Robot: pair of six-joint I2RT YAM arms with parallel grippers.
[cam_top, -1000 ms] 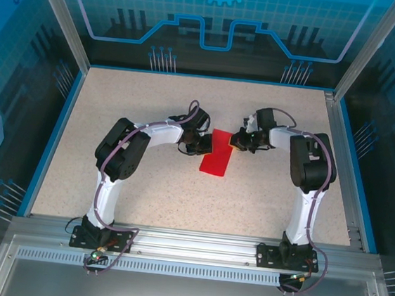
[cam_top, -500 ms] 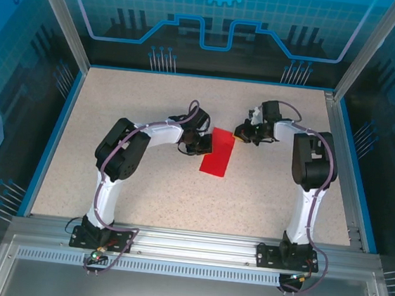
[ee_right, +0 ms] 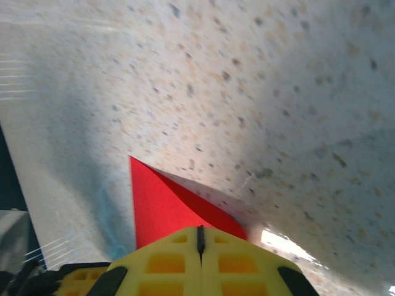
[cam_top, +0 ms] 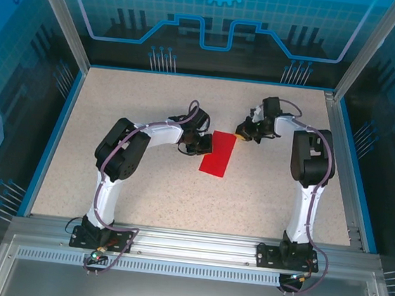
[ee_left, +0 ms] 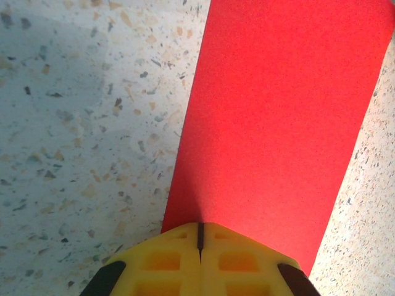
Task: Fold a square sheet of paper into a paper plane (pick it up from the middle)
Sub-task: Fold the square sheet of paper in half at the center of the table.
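Tabletop (cam_top: 143, 192) of speckled beige is spread beneath both arms, and the square sheet of paper (cam_top: 218, 153) is found near its middle, between the two wrists. The sheet is seen as a narrow red rectangle, apparently doubled over once, slanting from near-left to far-right in the overhead view. No dart shape has been formed, so the folding is judged to be at an early stage.

The left gripper (ee_left: 199, 242) is closed, with its yellow tips set on the edge of the sheet nearest that arm. Whether paper is pinched between the tips or merely pressed to the table cannot be told. The right gripper (ee_right: 199, 240) is also closed, and the far-right corner of the sheet runs in between its tips. That corner appears raised off the surface, with a shadow cast beneath it.

The paper is judged to be very light, limp and easily marked — any stray pinch would be kept as a crease. Lying flat, it offers little to grasp, so hold is best taken at a lifted edge or along the folded middle, while the other end is pinned against sliding.
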